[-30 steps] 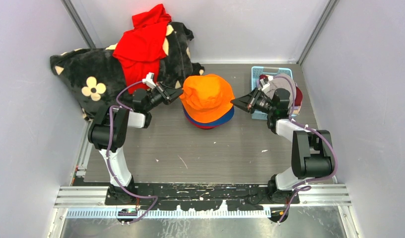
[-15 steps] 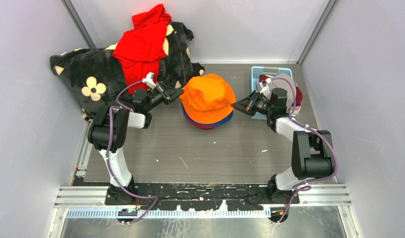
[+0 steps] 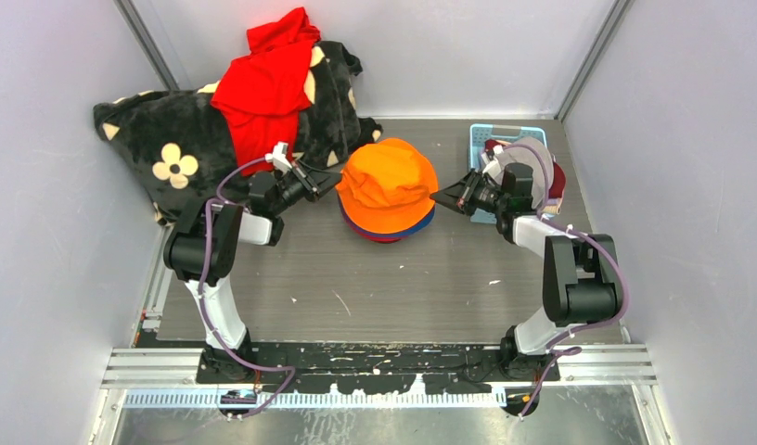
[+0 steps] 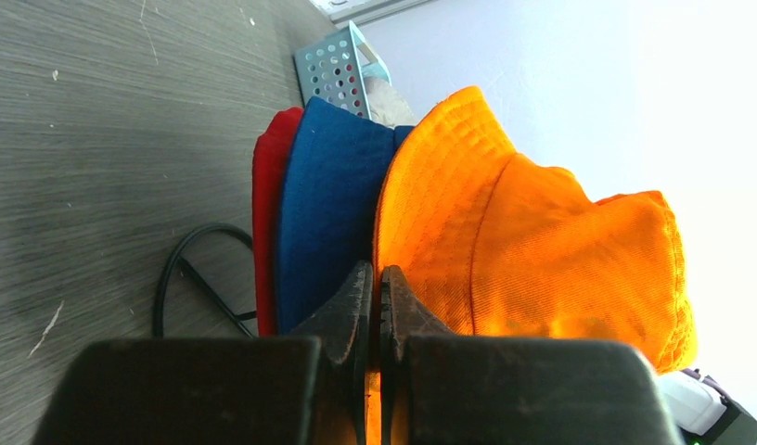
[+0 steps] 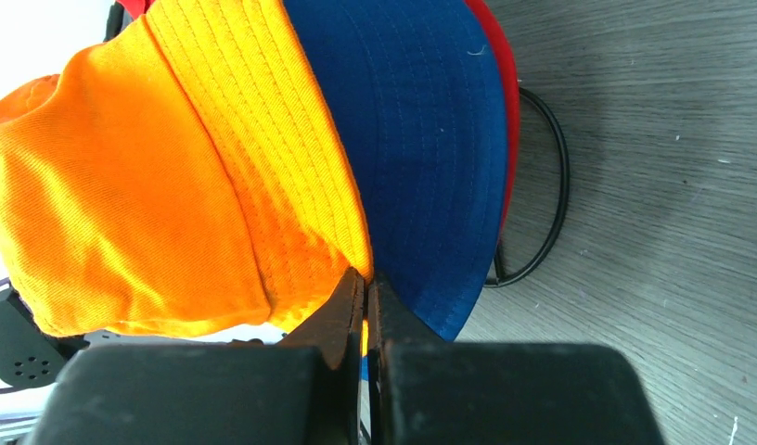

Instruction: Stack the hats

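From above, the orange hat (image 3: 386, 184) is sitting lower than a second ago, its brim now settling over the blue hat (image 3: 419, 222) and the red hat (image 3: 384, 237) at the centre of the table (image 3: 356, 278). The left gripper (image 3: 330, 182) and right gripper (image 3: 440, 197) are pinching opposite edges of that brim, and both have eased down with it. That suggests the third hat is as good as placed and letting go is likely next. At the upper right, a grey hat (image 3: 528, 159) and a maroon hat (image 3: 558, 181) are still waiting in the blue basket (image 3: 486, 139).

In the left wrist view, the fingers are pressing together with a sliver of orange fabric showing between them. This sideways look is showing all three brims layered, red lowest, blue next, orange on top. A black wire stand is holding up the pile, and the overhead view is not showing it.

In the right wrist view, the jaws are likewise clamping the orange brim edge just above the blue brim. The same stand's round base is showing from beneath the red hat.
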`<action>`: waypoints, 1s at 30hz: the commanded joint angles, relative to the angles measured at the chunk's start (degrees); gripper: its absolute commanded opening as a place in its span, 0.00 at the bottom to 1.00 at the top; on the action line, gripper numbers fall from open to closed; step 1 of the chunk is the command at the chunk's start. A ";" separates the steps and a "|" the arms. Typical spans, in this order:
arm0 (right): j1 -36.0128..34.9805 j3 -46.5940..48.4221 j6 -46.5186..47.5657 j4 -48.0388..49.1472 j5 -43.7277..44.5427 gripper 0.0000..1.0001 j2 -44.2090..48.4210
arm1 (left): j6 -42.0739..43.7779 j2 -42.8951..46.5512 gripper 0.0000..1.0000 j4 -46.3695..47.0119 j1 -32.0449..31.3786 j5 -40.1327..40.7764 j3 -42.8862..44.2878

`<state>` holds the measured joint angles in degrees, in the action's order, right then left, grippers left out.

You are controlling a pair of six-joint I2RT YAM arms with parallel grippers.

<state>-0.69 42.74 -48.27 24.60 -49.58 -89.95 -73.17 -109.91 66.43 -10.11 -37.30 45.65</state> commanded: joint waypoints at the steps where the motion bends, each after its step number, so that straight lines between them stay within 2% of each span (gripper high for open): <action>1: 0.51 0.42 2.66 -2.11 2.12 0.01 -1.80 | 5.08 0.81 0.00 -5.95 0.97 2.96 -1.32; 6: 0.52 0.50 2.78 -2.22 2.12 0.01 -1.69 | 4.75 0.73 0.00 -7.53 0.92 3.14 1.34; 15: -1.67 -1.03 4.49 -5.68 3.31 0.01 2.24 | 8.23 -0.58 0.00 -18.66 -0.72 3.37 13.67; 30: -9.16 -6.10 4.33 -9.78 7.64 0.01 11.23 | 9.36 -13.63 0.00 -28.96 -6.81 3.69 33.94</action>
<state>-7.99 38.35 -45.32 17.69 -43.35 -81.97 -65.30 -121.45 41.69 -16.34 -34.70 75.33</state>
